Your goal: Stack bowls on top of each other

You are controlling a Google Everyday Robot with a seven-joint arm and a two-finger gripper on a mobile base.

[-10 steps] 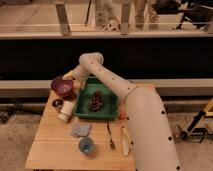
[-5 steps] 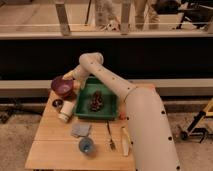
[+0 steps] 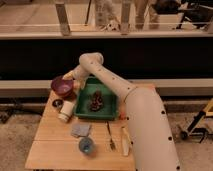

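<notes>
purple bowl point(image 3: 62, 86): sits at the far left corner of the bench point(image 3: 55, 150), just left of the green tray point(image 3: 111, 102) and beyond the small dark dish point(image 3: 57, 103) and white cup point(image 3: 66, 111).
orange-red bowl point(image 3: 76, 83): only an orange-red patch shows between the purple bowl and the tray, under the wrist; whether it touches the purple bowl cannot be told.
gripper point(image 3: 71, 78): hangs at the purple bowl's right rim, jaws spread wide, nothing visibly held; contact with the rim cannot be told.
likely handling: both bowls look smooth, stiff and light, probably plastic, so they should lift easily but could slip or tip in a pinch.
where to hold: the thin rim, one finger inside and one outside, on the side nearest the wrist.
care: a rim pinch lets a bowl swing, so it should be kept level when it is set into the other.
</notes>
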